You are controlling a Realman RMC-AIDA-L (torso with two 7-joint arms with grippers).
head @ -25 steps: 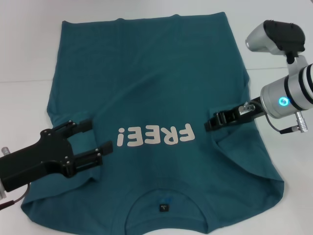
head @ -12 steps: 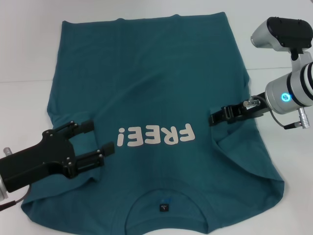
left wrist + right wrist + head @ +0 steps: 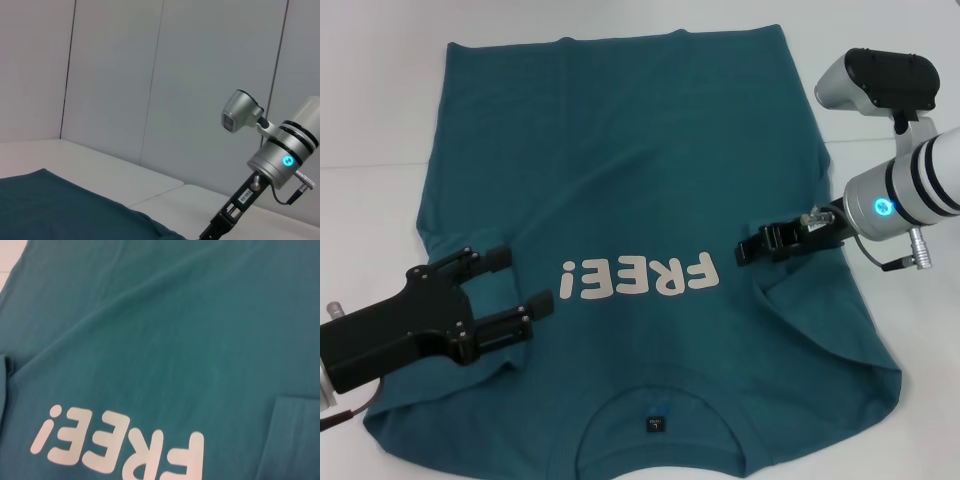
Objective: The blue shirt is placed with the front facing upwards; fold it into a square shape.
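Note:
The blue shirt (image 3: 640, 150) lies flat and front up on the white table, its neck and dark label (image 3: 654, 424) nearest me. Both sleeves lie folded inward over the body. The off-white "FREE!" print (image 3: 638, 277) sits mid-chest and also shows in the right wrist view (image 3: 120, 445). My left gripper (image 3: 512, 281) is open, high over the shirt's left side just beside the print's "!" end, with nothing between its fingers. My right gripper (image 3: 746, 253) hovers at the print's other end, over the folded right sleeve. The left wrist view shows the shirt's edge (image 3: 50, 205) and the right arm (image 3: 280, 160).
Bare white table (image 3: 370, 110) surrounds the shirt on the left, right and far sides. A seam in the table top runs off to the left. Grey wall panels (image 3: 115, 75) stand behind the table.
The right gripper drew back to the right off the print's end, then came back left to about where it was a second ago. The left gripper has barely shifted.

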